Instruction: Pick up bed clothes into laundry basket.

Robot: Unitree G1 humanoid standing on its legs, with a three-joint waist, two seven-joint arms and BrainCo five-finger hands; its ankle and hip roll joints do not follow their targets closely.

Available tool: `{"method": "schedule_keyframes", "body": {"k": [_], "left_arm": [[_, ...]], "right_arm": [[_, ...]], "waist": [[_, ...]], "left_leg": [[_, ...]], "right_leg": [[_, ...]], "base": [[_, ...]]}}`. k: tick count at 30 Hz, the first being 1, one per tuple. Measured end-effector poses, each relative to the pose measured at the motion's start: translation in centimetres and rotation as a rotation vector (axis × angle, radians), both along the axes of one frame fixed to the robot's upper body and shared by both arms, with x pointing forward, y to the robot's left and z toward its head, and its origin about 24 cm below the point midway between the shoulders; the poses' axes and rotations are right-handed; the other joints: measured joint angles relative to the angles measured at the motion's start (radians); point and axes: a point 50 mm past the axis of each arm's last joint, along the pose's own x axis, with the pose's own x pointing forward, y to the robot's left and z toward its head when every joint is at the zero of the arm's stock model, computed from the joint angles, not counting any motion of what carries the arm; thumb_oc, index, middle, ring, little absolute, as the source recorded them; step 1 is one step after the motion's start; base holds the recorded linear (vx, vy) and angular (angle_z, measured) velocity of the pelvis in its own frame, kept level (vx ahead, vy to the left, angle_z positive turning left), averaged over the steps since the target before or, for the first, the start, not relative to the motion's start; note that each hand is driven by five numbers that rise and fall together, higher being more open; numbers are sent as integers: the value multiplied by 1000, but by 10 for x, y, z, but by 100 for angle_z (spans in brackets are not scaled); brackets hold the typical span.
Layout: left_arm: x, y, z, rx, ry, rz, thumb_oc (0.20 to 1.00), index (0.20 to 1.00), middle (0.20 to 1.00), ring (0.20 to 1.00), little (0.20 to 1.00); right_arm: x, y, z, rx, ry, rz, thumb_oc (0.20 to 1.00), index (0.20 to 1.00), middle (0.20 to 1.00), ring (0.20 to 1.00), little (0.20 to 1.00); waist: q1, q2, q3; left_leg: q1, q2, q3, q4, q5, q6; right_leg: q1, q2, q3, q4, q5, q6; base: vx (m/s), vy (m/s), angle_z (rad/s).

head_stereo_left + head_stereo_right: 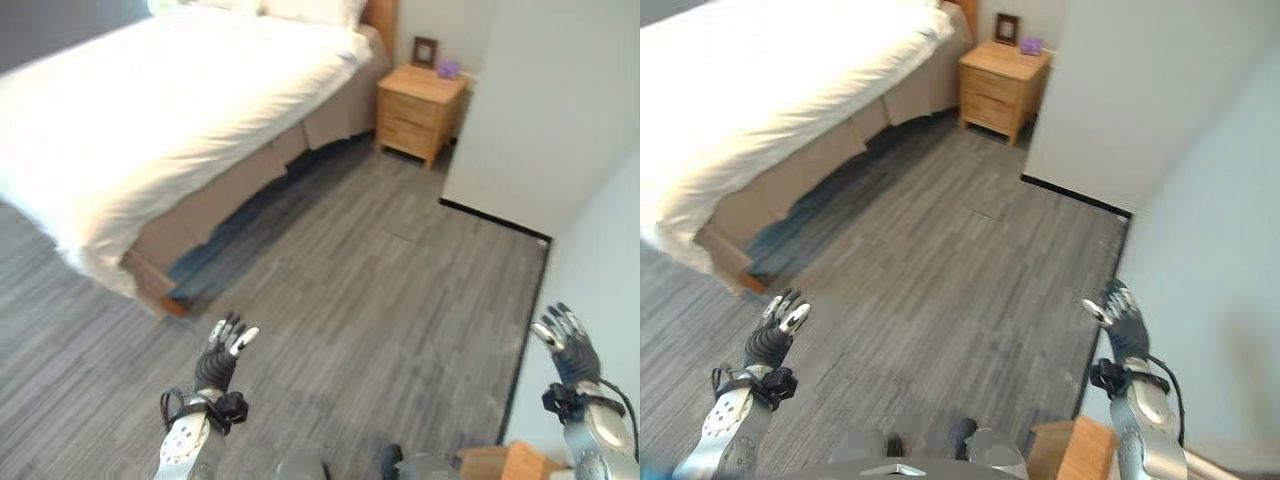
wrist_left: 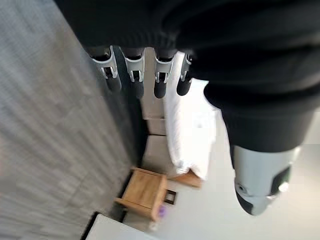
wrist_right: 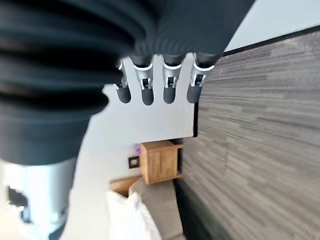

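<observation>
Bedding, white and smooth, covers the one bed [image 1: 150, 110] at the far left of the room; it is a single white cover [image 1: 120, 130] that hangs over the near edge above a beige skirt [image 1: 230, 195]. Two pillows [image 1: 300, 8] seem to lie at the head, though they are too bright to count for sure. Nothing is held by either hand. The left hand [image 1: 222, 358] hangs in the air over the grey plank floor [image 1: 380, 270], just short of the bed's near corner, its fingers [image 2: 135, 75] straight and released. Farther off, past the bed's head, stands one wooden nightstand [image 1: 420, 110] with two drawers; on top of it sit one small dark picture frame [image 1: 425, 50] and one small purple object [image 1: 449, 69]. A white wall [image 1: 540, 110] with a black baseboard juts out beside it. The right hand [image 1: 567, 345] is raised near that wall, its fingers [image 3: 170, 82] also straight and released.
</observation>
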Motion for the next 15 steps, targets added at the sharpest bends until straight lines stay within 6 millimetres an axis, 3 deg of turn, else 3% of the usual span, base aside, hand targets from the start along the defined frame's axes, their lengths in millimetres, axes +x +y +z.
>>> {"method": "schedule_keyframes", "body": {"k": [1,2,3,6,7,8,9,11,12,15], "left_arm": [[8,-7,2,-8,-13,-27,1000,1000,1000,1000,1000],[16,-16,8,-21,-44,-61,1000,1000,1000,1000,1000],[20,-23,15,-36,-86,-77,1000,1000,1000,1000,1000],[12,-20,3,-35,-25,-56,1000,1000,1000,1000,1000],[4,-16,-3,-25,4,-33,1000,1000,1000,1000,1000],[3,-13,-8,-7,26,-24,1000,1000,1000,1000,1000],[-1,-9,-11,8,48,-9,1000,1000,1000,1000,1000],[-10,5,-15,28,76,45,1000,1000,1000,1000,1000],[-14,16,-18,41,96,88,1000,1000,1000,1000,1000],[-18,20,-18,50,100,110,1000,1000,1000,1000,1000]], "right_arm": [[-2,-2,0,3,-5,-21,1000,1000,1000,1000,1000],[-7,-5,-1,0,6,-35,1000,1000,1000,1000,1000],[1,-1,-1,12,-6,-20,1000,1000,1000,1000,1000],[5,8,-7,26,14,25,1000,1000,1000,1000,1000],[0,13,-12,36,37,44,1000,1000,1000,1000,1000],[-7,16,-18,42,70,55,1000,1000,1000,1000,1000],[-11,21,-24,58,106,77,1000,1000,1000,1000,1000],[-5,29,-26,74,106,122,1000,1000,1000,1000,1000],[-3,34,-27,92,104,133,1000,1000,1000,1000,1000],[-4,38,-32,102,124,152,1000,1000,1000,1000,1000]], "waist": [[-18,19,-5],[-38,39,-13],[-11,61,-12],[-14,32,12],[-16,29,20],[-49,16,25],[-64,28,19],[-38,19,20],[-14,8,13],[13,-21,6]], "left_leg": [[15,5,35,-40,-1,-1],[30,-7,34,-117,9,9],[63,-56,-31,-241,39,57],[80,-134,-108,-291,81,119],[78,-158,-154,-270,93,138],[51,-170,-226,-236,86,149],[41,-163,-233,-234,93,158],[12,-159,-231,-228,95,162],[-7,-167,-243,-229,107,161],[-6,-198,-286,-231,121,167]], "right_leg": [[2,-18,-66,-4,5,7],[-6,-28,-90,-3,11,19],[-55,-45,-101,21,31,36],[-84,-142,-91,139,42,61],[-90,-178,-22,214,46,89],[-125,-170,142,299,36,106],[-140,-151,234,296,7,153],[-175,-90,390,218,-12,180],[-176,-78,416,113,-12,180],[-114,-92,364,44,-5,169]], "base": [[-60,113,180],[-118,271,163],[-97,269,104],[-70,133,55],[-78,45,123],[-10,1,162],[26,-10,129],[14,-29,35],[5,-60,30],[37,-113,63]]}}
